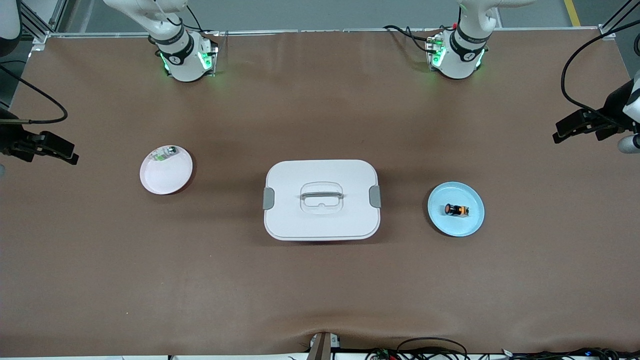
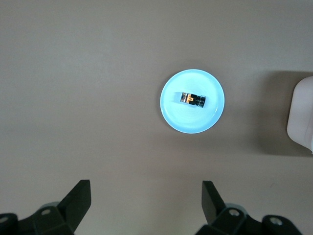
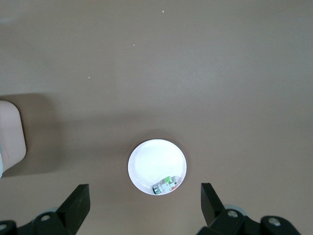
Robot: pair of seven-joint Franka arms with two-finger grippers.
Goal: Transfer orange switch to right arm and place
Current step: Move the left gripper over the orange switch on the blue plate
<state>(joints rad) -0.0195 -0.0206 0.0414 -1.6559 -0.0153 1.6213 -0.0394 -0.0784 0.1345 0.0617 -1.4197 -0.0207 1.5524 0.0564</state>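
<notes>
While both hands hang apart, empty: lower left hand (image 2: 146, 205) onto orange switch (image 1: 456, 210) lying on blue plate (image 1: 472, 222), pinch across body; right hand (image 3: 145, 205) waits above white plate (image 3: 146, 164).

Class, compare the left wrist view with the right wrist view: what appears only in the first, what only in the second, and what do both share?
Only the left wrist view shows the orange switch lying on the blue plate, with the open left gripper above the table. Only the right wrist view shows the white plate holding the small white-and-green part, under the open right gripper. Both share the brown table and a corner of the white lidded box.
</notes>
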